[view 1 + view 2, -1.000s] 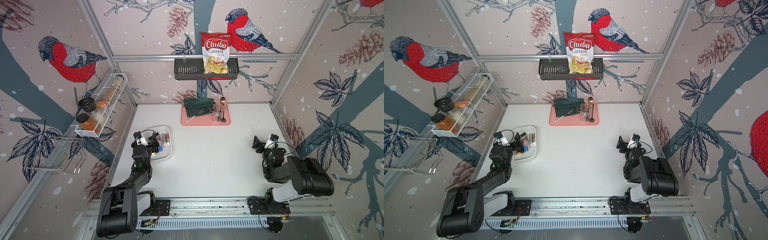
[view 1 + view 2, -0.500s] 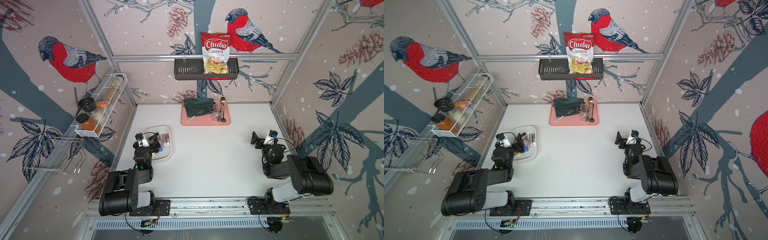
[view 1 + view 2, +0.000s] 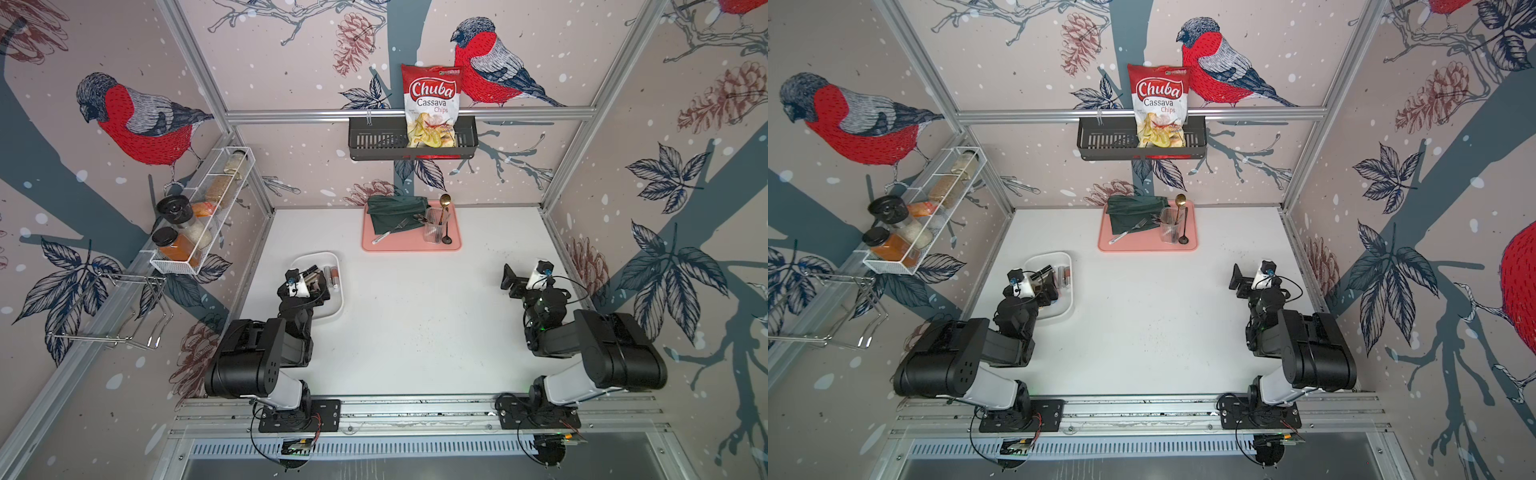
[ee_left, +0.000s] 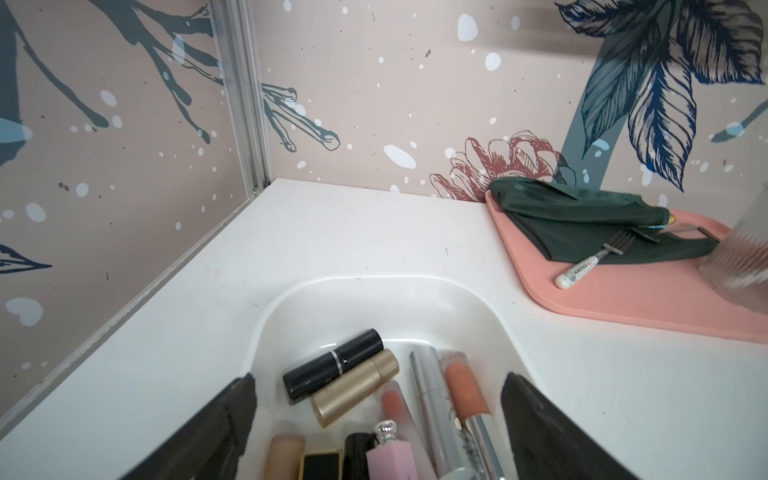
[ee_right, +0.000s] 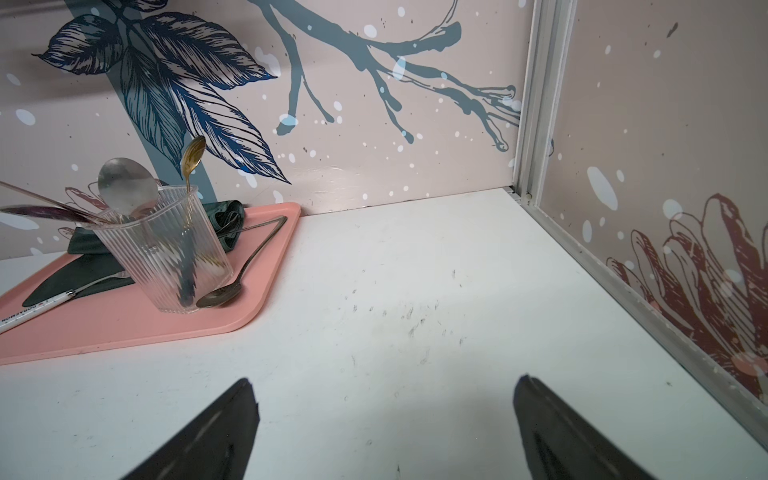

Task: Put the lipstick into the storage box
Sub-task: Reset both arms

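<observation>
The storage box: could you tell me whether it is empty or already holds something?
Not empty: a black lipstick, a gold lipstick and other tubes lie flat inside the storage box.

I see pinkish walls (image 3: pixel 291 62) printed with red-breasted birds and pinecones — aluminium posts (image 3: pixel 195 66) at the far corners, a white bench (image 3: pixel 415 324) below, evenly lit throughout.

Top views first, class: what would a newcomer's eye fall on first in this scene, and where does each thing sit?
The red-and-white Chuba cassava chips bag stands out, upright in the black slotted wall basket on the back wall. Below it, the flat pink tray lies close to that wall. On the robot's left, the open left gripper hovers over the white plastic storage box, where several lipsticks lie.
</observation>
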Controlling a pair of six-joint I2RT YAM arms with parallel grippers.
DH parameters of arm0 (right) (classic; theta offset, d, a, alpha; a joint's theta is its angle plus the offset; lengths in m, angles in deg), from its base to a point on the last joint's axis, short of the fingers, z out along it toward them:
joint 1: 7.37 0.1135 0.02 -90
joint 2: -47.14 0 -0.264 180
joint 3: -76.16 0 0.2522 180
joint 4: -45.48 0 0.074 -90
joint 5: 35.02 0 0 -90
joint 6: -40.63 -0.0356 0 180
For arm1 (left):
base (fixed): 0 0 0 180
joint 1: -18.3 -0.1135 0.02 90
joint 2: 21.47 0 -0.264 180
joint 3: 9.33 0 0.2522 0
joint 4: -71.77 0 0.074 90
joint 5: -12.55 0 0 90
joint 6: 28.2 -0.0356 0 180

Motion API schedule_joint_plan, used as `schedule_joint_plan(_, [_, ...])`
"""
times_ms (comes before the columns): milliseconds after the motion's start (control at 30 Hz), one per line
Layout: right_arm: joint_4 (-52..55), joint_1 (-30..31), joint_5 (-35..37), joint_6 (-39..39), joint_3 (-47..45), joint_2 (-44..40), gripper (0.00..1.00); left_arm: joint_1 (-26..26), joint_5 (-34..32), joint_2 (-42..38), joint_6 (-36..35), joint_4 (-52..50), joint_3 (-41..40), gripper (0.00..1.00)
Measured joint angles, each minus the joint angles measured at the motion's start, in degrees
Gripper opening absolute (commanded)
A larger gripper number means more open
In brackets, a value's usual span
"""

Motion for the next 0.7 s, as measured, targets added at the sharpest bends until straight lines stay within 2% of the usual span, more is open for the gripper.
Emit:
schedule_joint_plan(267, [0.0,0.1,0.0,0.6,0.0,0.0,1.00,1.4,-3.3,0.7,-2.3,2.8,0.6,0.96])
schedule_joint_plan(433, [0.0,0.1,0.1,0.6,0.0,0.0,1.00,1.4,-5.0,0.4,-2.3,-2.7,6.3,0.96])
schedule_joint_plan(633, [0.1,0.1,0.3,0.6,0.1,0.0,1.00,1.4,-6.3,0.5,-2.3,-5.7,6.5,0.96])
schedule_joint_plan(700, [0.1,0.1,0.5,0.6,0.1,0.0,1.00,1.4,-6.3,0.5,-2.3,-5.9,6.5,0.99])
